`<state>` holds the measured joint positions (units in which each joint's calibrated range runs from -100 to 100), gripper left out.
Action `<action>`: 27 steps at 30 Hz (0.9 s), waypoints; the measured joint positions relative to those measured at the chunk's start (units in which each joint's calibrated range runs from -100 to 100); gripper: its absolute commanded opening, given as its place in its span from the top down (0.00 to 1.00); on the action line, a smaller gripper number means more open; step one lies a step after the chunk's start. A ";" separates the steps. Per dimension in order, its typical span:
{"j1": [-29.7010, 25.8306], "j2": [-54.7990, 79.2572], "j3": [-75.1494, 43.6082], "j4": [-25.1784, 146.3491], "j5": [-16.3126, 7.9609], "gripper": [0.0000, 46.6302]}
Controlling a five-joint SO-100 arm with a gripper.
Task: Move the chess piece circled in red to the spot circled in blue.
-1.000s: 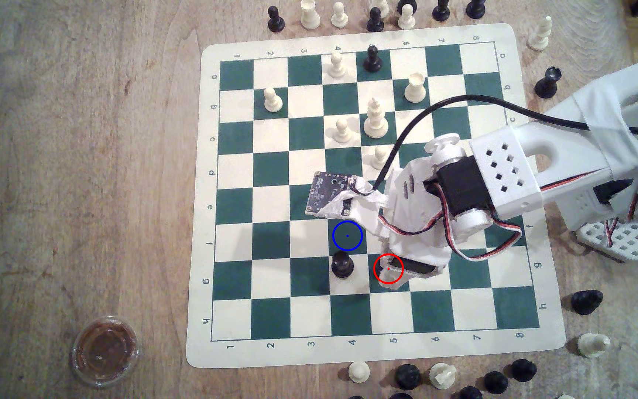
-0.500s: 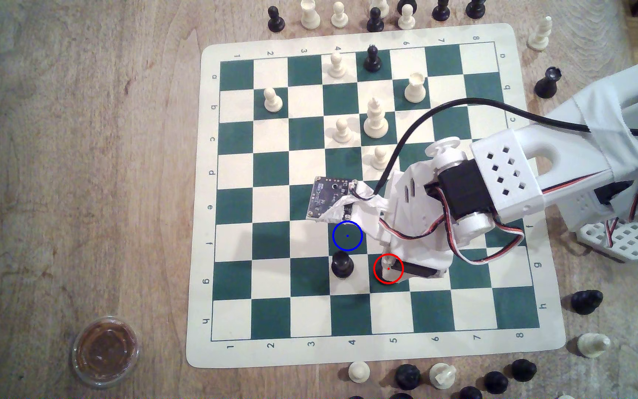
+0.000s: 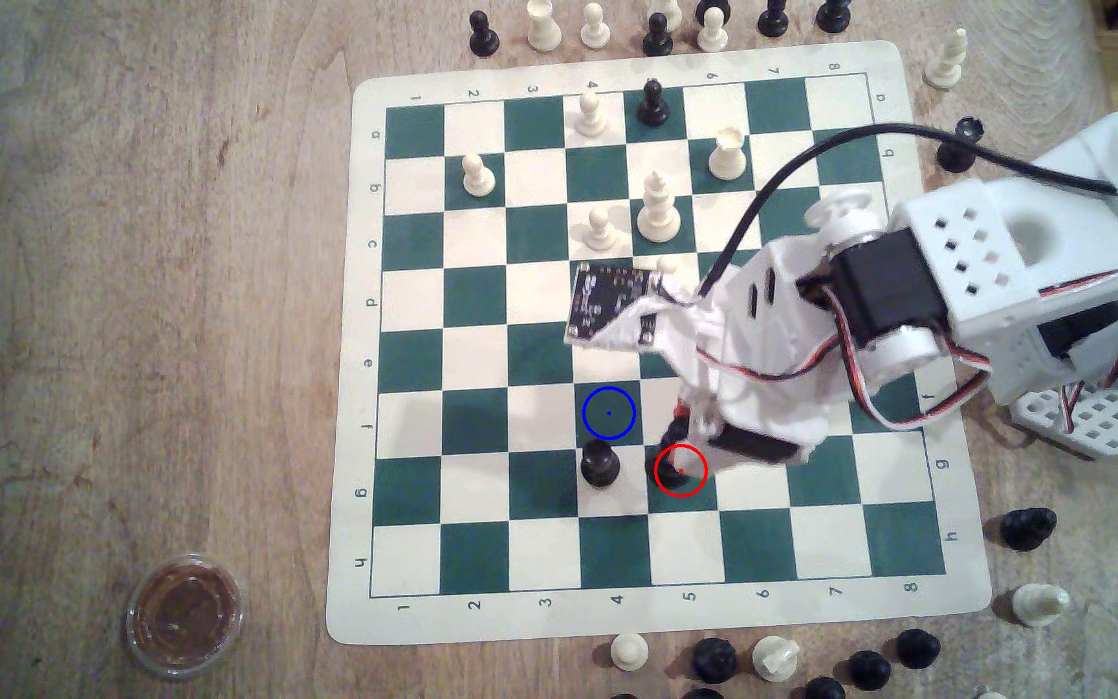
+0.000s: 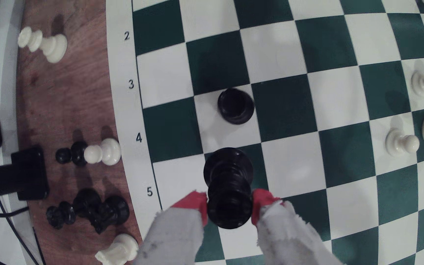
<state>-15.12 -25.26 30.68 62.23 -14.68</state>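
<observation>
The gripper [image 4: 229,207] pinches the black chess piece [image 4: 228,188] by its head between red-tipped fingers [image 4: 193,203], above the red-ringed square; the blue-ringed spot [image 3: 609,413] sits diagonally adjacent, unoccupied, ready to receive it.

Warm even light, soft shadows, wrist view bowed at edges
</observation>
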 measured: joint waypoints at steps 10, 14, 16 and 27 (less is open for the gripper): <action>5.31 2.51 -4.61 0.00 1.42 0.99; 5.90 5.78 -6.51 -1.12 1.81 0.99; 6.71 8.71 -8.04 -1.43 1.95 0.99; 6.78 16.76 -12.47 -2.15 1.95 0.99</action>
<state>-8.33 -8.50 18.21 60.08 -12.72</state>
